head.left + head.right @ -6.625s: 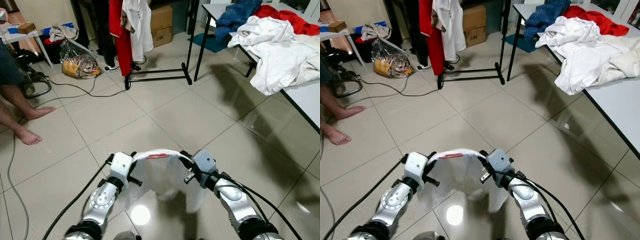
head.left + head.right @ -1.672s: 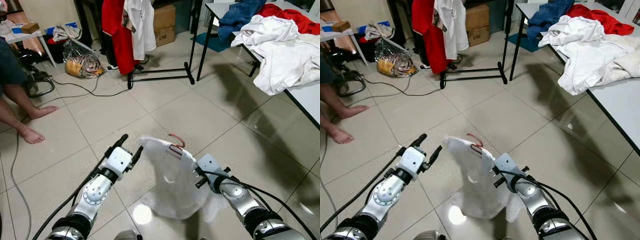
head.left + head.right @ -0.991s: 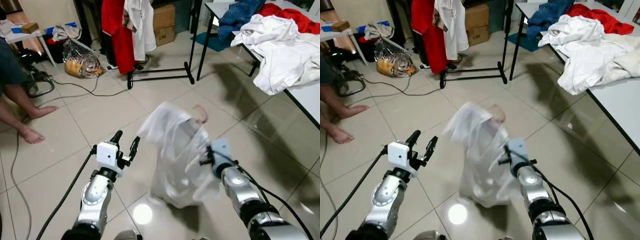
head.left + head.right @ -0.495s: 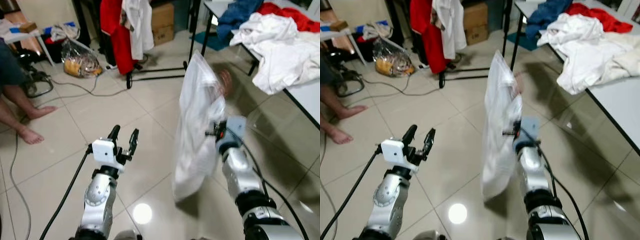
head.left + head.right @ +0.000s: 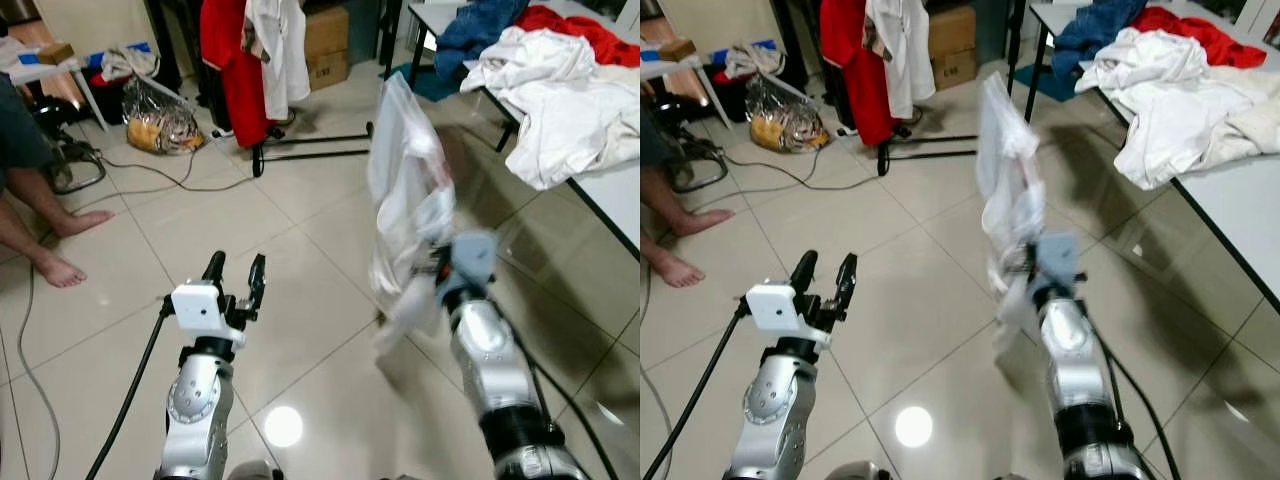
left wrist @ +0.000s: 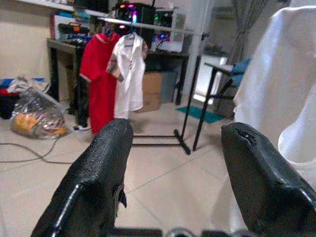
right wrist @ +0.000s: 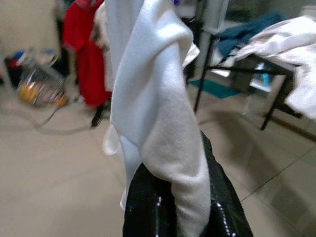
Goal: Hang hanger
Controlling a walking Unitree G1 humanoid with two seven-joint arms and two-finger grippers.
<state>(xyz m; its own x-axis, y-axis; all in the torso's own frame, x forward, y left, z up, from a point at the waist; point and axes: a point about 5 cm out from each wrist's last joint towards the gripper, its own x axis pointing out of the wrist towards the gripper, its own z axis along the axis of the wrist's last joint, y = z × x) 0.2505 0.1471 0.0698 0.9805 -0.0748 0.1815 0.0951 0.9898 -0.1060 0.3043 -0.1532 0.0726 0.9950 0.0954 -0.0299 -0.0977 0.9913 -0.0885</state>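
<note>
step: carrying the garment toward the rack; nothing is hung yet, judging by how far off the rack stands.
right gripper: the right gripper (image 7: 170, 197) is raised in front of the robot, its two black fingers pinched on a fold of the white shirt (image 5: 405, 200), so the cloth hangs free of the floor.
white shirt: held up high, draped over and down past the gripper, blurred in both eye views; its upper end points toward the rack.
hanger: inside the shirt, with a red bit of it showing by the right gripper, which holds it along with the cloth.
left gripper: the left gripper (image 5: 232, 282) is held out low at the robot's left, fingers spread and empty, well apart from the shirt; likely kept free to steady the cloth or hook later.
clothes rack: the black clothes rack (image 5: 315, 148) stands ahead across the tile floor (image 5: 250, 230), with a red garment (image 5: 230, 70) and a white top (image 5: 280, 50) already hanging on it, which marks it as the place to hang.
table: the white table (image 5: 615, 200) at the right carries a heap of clothes (image 5: 560, 90), white, red and blue.
person: bare feet and legs (image 5: 45, 240) of a seated person at the far left, clear of the path.
next move: seems to call for closing on the rack and lifting the hook end over the rail.
risk: the loose cloth may swing and hide the hook from view.
</note>
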